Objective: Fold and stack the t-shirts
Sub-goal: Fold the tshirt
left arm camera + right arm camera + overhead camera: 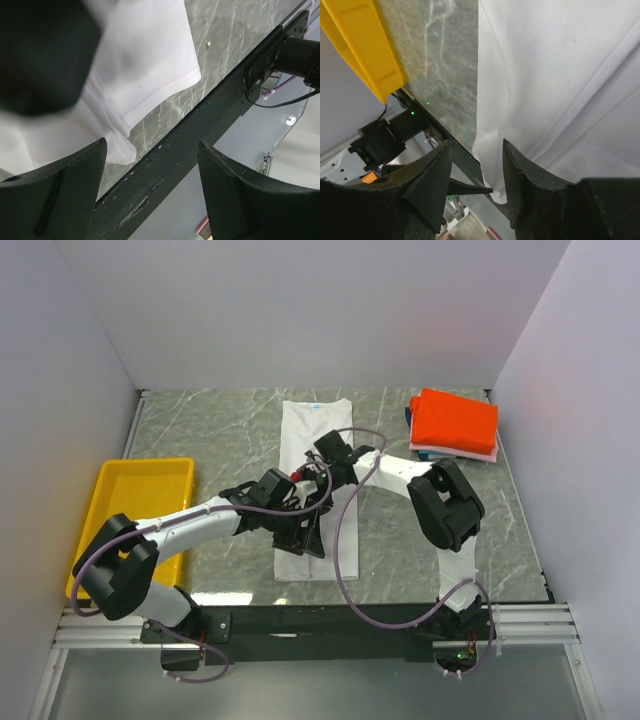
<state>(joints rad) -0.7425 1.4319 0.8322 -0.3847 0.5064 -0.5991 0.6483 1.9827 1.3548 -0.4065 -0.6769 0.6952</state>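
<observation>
Lying lengthwise down the middle of the table (230,420), the white t-shirt (312,430) is folded into one long narrow strip, with its light-blue neck label (318,402) at the far end, and both arms are in over it! The left hand (152,145) hangs above the near part of the strip, fingers spread wide with nothing between them, the hemmed corner of the cloth just below. The right hand (477,143) sits over the middle, fingers parted by a smaller gap, gripping nothing, the shirt's edge showing through. Over in the far right corner, well apart, the orange-red t-shirt (455,420) tops the pink one (455,453) and the blue one (411,418). A yellow tray (150,462) sits at the left
</observation>
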